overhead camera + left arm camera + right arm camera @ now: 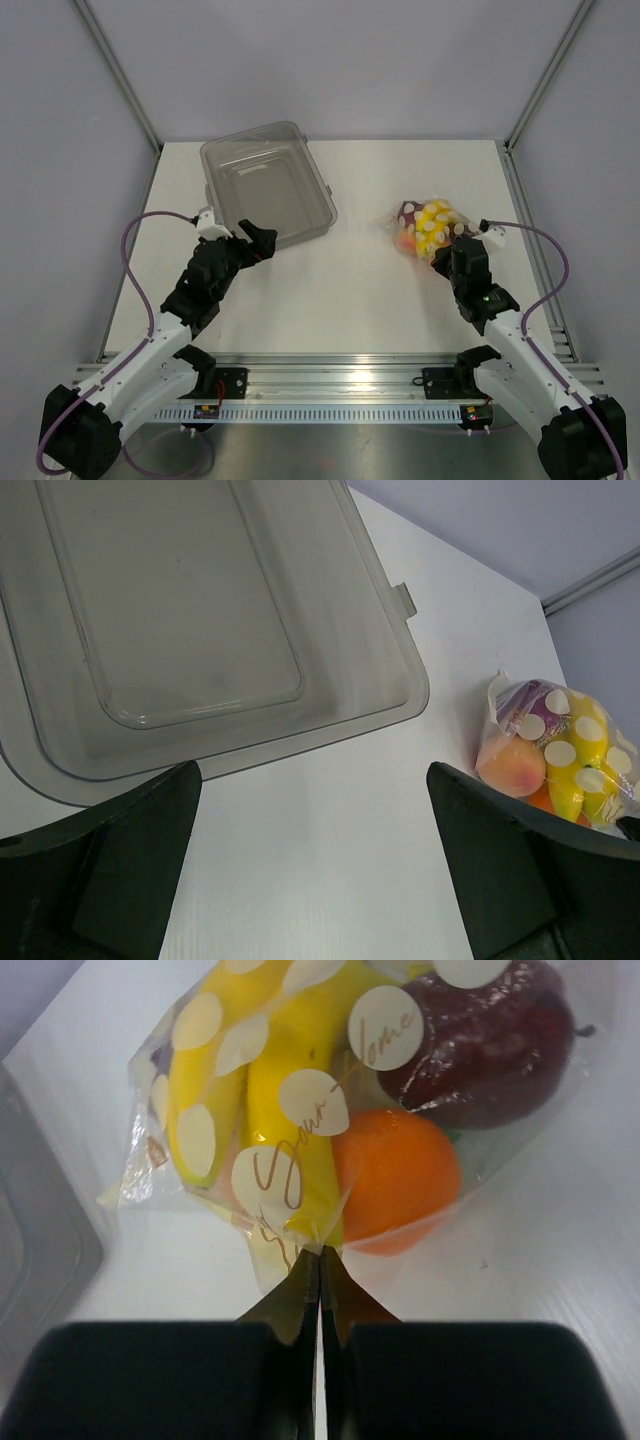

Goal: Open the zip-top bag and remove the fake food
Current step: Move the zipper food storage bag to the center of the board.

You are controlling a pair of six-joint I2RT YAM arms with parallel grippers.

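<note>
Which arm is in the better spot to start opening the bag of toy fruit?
Right. The right gripper is shut on the bag at its edge, so it could probably start pulling. The left gripper is open beside the tub, far from the bag.

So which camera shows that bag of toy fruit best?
Right wrist view: the zip-top bag fills the frame, fake food clear inside. Left wrist view catches it small at the right edge; top view shows it tiny.
</note>
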